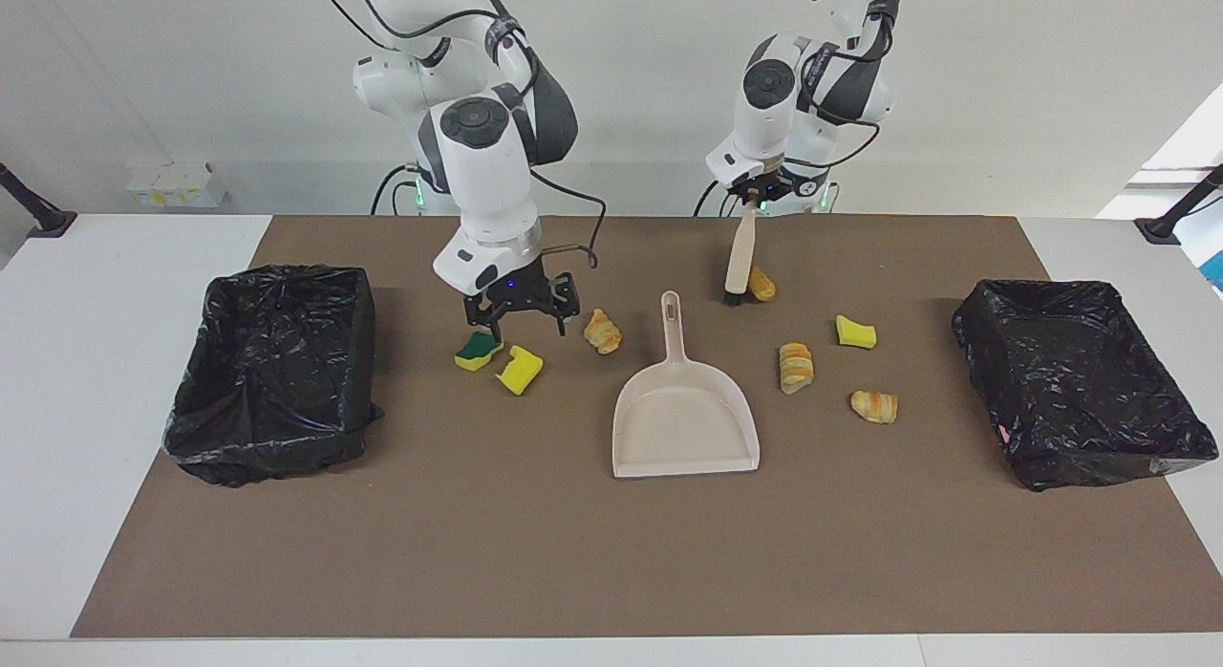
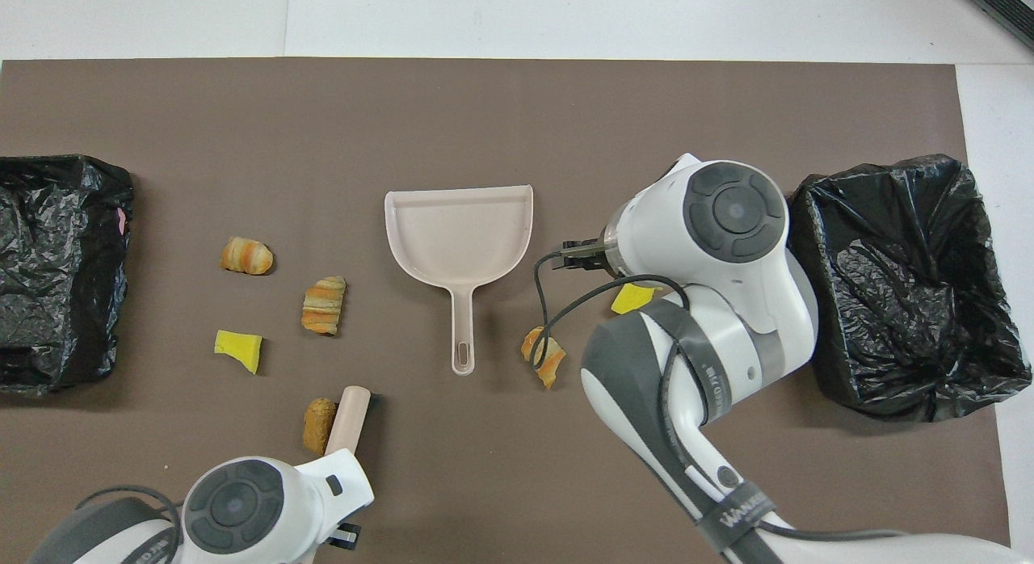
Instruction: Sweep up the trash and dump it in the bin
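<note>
The bench (image 1: pixel 115 380) is white, with a big brown mat (image 1: pixel 535 552) on it. The dustpan (image 1: pixel 686 428) is pale beige. The brush (image 1: pixel 739 261) has a beige handle and black bristles. Two bins (image 1: pixel 272 376) (image 1: pixel 1084 380) wear shiny black bags. Four bread pieces (image 1: pixel 602 331) (image 1: pixel 795 366) (image 1: pixel 874 406) (image 1: pixel 761 284) are golden-brown, three with lighter stripes. One sponge chunk (image 1: pixel 478 350) is yellow with a green top. Two more sponge chunks (image 1: pixel 520 369) (image 1: pixel 856 332) are plain yellow. The arms (image 1: pixel 482 170) are white with dark grey joints. The right pincer (image 1: pixel 522 325) is black, with a small blue light above it. The left pincer (image 1: pixel 758 201) is black too.
</note>
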You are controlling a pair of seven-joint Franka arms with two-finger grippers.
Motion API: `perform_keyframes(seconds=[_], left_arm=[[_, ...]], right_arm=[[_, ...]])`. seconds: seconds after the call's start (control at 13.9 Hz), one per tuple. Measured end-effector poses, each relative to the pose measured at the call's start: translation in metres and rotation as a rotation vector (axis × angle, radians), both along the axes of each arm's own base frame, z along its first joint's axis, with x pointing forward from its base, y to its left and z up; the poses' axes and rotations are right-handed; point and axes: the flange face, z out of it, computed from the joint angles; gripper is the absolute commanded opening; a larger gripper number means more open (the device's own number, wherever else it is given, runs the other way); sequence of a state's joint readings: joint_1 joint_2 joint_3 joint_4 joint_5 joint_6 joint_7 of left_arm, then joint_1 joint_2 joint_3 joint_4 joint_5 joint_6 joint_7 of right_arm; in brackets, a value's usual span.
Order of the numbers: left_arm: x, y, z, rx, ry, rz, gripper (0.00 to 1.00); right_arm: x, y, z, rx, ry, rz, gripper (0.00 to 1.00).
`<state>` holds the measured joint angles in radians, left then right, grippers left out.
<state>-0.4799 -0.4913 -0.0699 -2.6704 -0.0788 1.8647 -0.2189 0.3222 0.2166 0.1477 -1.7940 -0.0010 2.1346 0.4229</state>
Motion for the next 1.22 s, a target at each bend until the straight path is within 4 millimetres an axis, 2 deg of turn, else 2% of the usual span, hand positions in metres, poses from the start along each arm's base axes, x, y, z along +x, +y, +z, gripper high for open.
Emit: perform_keyframes(seconds=[0.22, 0.36, 0.5, 0.65, 0.72, 0.86, 1.08, 1.22], left_arm=[[0.047, 0.051, -0.006, -0.070, -0.033, 0.033, 0.00], [0.083, 0.075, -0.001, -0.093, -0.045, 0.054, 0.00], [0.119, 0.081, 0.010, -0.093, -0.066, 0.062, 0.00], [0.145, 0.075, 0.030, -0.095, -0.074, 0.057, 0.00], [0.154, 0.073, 0.044, -0.095, -0.070, 0.057, 0.00], [0.160, 0.075, 0.063, -0.087, -0.051, 0.072, 0.00], [0.155, 0.099, 0.067, -0.029, 0.001, 0.171, 0.00], [0.146, 0.120, 0.062, 0.038, 0.002, 0.215, 0.00]], right_arm=[[-0.019, 0.045, -0.018, 0.009, 0.024, -0.051, 1.00], [-0.037, 0.082, -0.032, 0.019, 0.033, -0.068, 1.00], [-0.060, 0.126, -0.053, 0.016, 0.014, -0.056, 1.00], [-0.073, 0.152, -0.077, -0.010, -0.016, -0.028, 1.00], [-0.076, 0.158, -0.086, -0.014, -0.019, -0.016, 0.94], [-0.074, 0.158, -0.094, -0.021, -0.018, -0.013, 0.70], [-0.073, 0.156, -0.096, -0.026, -0.017, -0.015, 0.09], [-0.074, 0.156, -0.098, -0.027, -0.016, -0.013, 0.00]])
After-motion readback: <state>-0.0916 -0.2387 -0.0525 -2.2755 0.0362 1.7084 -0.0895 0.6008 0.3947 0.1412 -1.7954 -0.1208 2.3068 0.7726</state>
